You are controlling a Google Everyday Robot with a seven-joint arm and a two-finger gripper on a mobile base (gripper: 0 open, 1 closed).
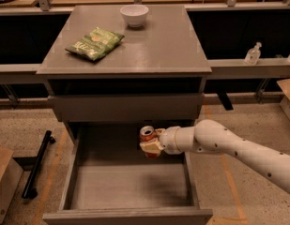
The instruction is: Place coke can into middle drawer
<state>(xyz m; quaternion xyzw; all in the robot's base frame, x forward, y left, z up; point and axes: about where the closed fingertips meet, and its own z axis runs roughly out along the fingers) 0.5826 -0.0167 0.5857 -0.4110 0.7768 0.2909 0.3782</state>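
The coke can [147,134], red with a silver top, is upright in my gripper [150,147], which is shut on it. The white arm reaches in from the right. The can hangs over the back right part of the open middle drawer [130,186], a grey tray pulled out toward the camera, above its flat floor. The middle of the can is hidden by the fingers [151,147].
A green chip bag [95,43] and a white bowl [134,15] sit on the cabinet top [163,46]. The upper drawer front [125,108] is closed. A black bar [36,164] lies on the floor at left. A bottle [253,54] stands on the right ledge.
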